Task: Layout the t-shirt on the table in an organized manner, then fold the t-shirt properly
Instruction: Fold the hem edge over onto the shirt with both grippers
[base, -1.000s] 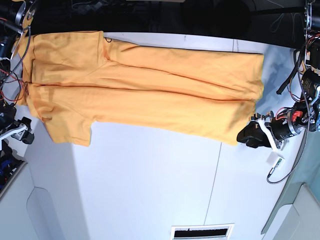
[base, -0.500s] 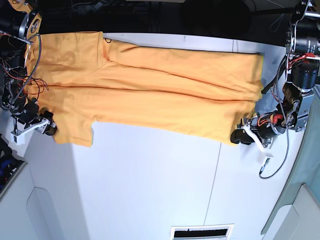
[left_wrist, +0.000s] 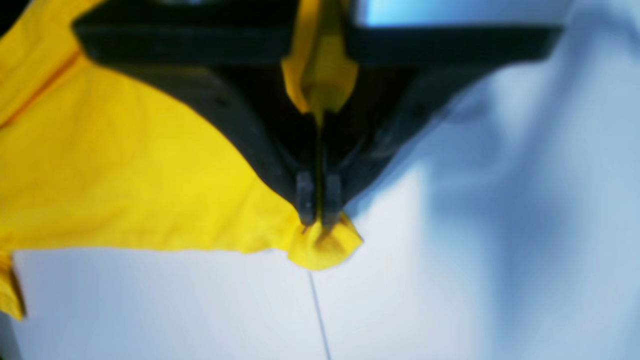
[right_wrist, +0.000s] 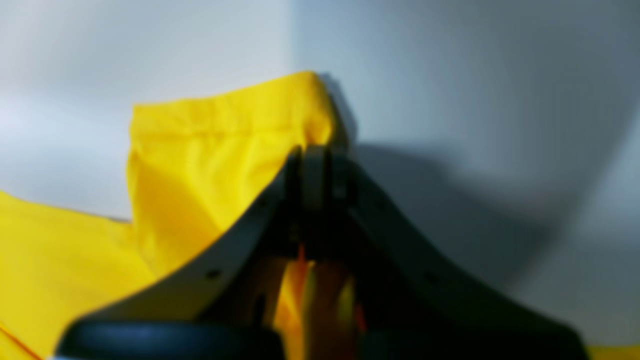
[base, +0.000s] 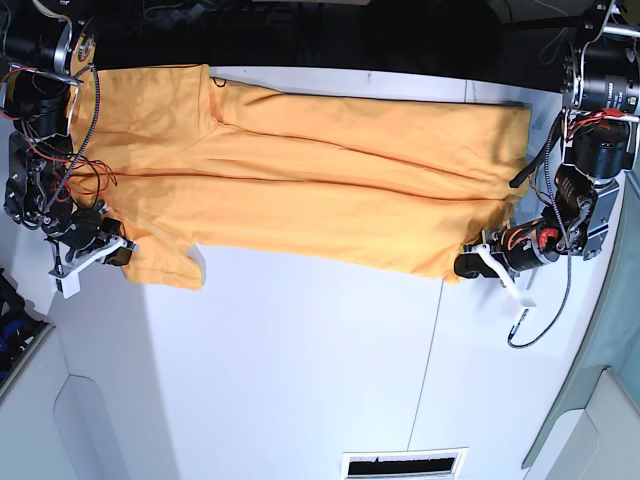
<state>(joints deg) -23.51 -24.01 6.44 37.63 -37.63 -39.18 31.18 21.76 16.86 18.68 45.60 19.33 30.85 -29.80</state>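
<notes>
The orange-yellow t-shirt (base: 300, 170) lies spread along the far side of the white table (base: 300, 360), neck end at the left and hem at the right. In the base view my left gripper (base: 466, 266) sits at the hem's near corner. Its wrist view shows the left gripper (left_wrist: 318, 217) shut on that corner of the t-shirt (left_wrist: 125, 175), with cloth bunched between the jaws. My right gripper (base: 122, 254) is at the near sleeve. Seen from its wrist, the right gripper (right_wrist: 312, 155) is shut on the sleeve edge of the t-shirt (right_wrist: 210, 150).
A thin dark seam (base: 425, 370) crosses the table. A slotted vent (base: 404, 464) sits at the near edge. Grey-green panels stand at the right (base: 600, 410) and lower left (base: 40, 420). Arm bodies and cables flank both ends of the shirt.
Both grippers moved inward onto the shirt's near corners and shut on the cloth. The near sleeve and hem corner shifted slightly.
</notes>
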